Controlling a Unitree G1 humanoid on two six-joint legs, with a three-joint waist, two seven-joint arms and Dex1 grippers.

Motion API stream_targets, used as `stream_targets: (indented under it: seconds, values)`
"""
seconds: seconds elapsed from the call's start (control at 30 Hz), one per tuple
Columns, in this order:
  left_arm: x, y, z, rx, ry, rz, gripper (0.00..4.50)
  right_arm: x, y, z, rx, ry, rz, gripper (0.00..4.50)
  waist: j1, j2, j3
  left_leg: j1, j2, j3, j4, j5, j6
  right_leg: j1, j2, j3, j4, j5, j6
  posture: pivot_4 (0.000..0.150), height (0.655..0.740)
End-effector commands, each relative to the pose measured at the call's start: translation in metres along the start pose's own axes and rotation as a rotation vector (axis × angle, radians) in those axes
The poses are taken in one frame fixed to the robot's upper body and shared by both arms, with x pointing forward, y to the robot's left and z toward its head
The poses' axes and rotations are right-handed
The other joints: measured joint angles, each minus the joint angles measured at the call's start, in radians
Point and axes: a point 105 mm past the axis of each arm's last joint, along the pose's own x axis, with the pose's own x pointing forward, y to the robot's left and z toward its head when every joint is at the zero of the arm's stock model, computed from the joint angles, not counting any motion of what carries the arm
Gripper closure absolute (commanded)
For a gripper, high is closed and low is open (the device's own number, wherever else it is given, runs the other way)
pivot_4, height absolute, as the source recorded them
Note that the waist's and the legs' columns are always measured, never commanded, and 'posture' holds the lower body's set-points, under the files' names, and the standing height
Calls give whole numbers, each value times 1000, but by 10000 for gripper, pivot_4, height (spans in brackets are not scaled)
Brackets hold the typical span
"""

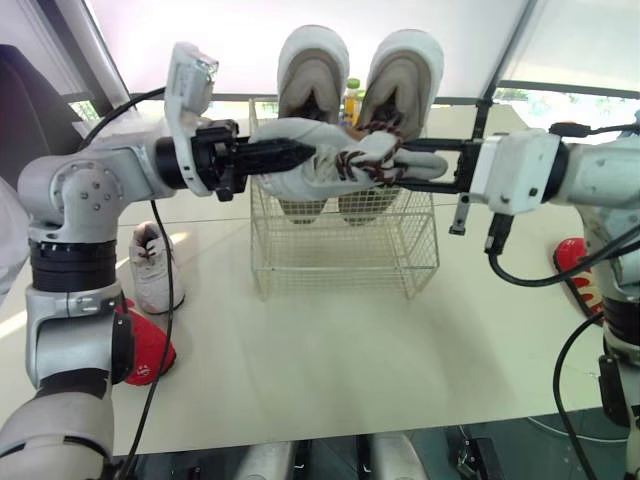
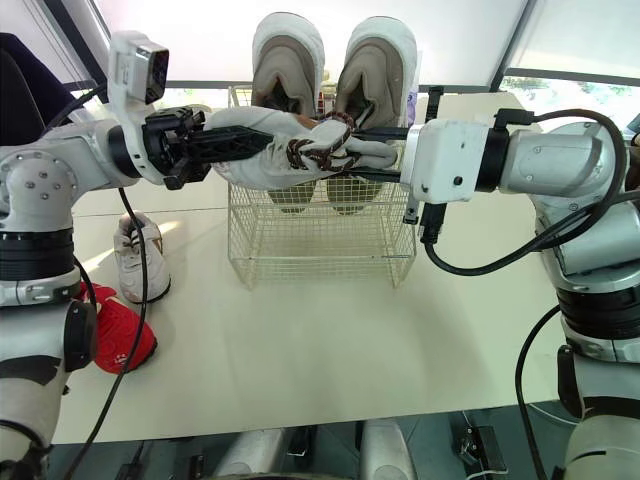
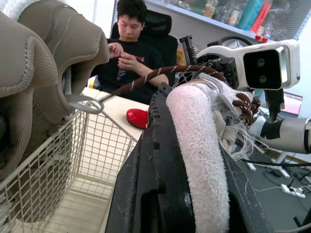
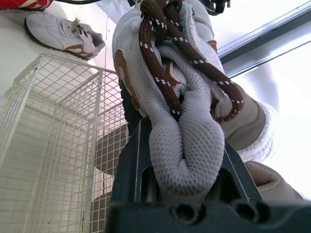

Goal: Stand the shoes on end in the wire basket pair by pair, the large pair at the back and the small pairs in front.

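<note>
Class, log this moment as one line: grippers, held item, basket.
left gripper: shut on small pale shoe | right gripper: shut on same shoe | shoe: over wire basket | large pair: on end at back

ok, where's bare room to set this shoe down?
Bare: front half of the wire basket, ahead of the large pair, below the held shoe; also the table before it. Crowded: table's left edge, white shoe and red shoe.

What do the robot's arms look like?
The left arm and right arm are silver-grey with round joints and black bands. White blocks sit at the wrists, behind the black left tool and right tool. Black cables loop beside both.
</note>
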Motion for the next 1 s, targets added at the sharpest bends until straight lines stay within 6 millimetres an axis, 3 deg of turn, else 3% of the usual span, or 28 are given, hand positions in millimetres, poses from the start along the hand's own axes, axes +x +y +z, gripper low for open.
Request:
stream_targets:
  seconds: [0.03, 0.17, 0.27, 0.43, 0.57, 0.7, 0.8, 1.0]
  values:
    - [-1, -4, 4, 19, -19, -12, 42512, -17, -23, 12, 94, -23, -106, 22568, 1, 0, 0, 0, 0, 0, 0, 0, 0, 0, 0, 0, 0, 0, 0, 1500, 7400]
    - [-4, 4, 9, -1, -86, 46, 42512, -35, -22, 16, 398, -85, -102, 582, 4, 0, 0, 0, 0, 0, 0, 0, 0, 0, 0, 0, 0, 0, 0, 1500, 7400]
    - [-8, 3, 15, -21, -153, 55, 42512, -58, -18, 9, 714, -166, -143, 582, 2, 0, 0, 0, 0, -1, 0, -1, 2, 1, 0, 0, 0, 0, 0, 1500, 7400]
    - [-11, -1, 25, -34, -233, 58, 42512, -72, -5, -3, 963, -224, -225, 582, -1, 0, 0, 0, 0, 0, 0, -1, 2, 0, -1, 0, 0, 0, -1, 1500, 7400]
    - [-7, -4, 36, -49, -327, 34, 42512, -49, 3, -5, 1197, -446, -317, 582, -4, -1, -1, 0, 1, 0, 0, -1, 2, 0, 0, 1, 1, 1, -1, 1500, 7400]
    - [1, -8, 37, -62, -358, 12, 42512, -26, -5, -7, 1320, -559, -394, 582, -2, 0, -1, 0, 1, 0, 0, 0, 1, 0, 0, 1, 1, 1, -1, 1500, 7400]
    - [8, -8, 37, -82, -387, 5, 42512, -9, -11, -5, 1362, -626, -416, 582, -2, 0, -1, 0, 1, 0, 0, 0, 1, 0, 1, 1, 1, 1, -1, 1500, 7400]
    - [14, -6, 31, -100, -400, 25, 42512, 3, -23, 12, 1356, -738, -373, 582, 0, 0, -1, 0, 0, 0, 0, 1, 1, 0, 1, 0, 1, 2, -2, 1500, 7400]
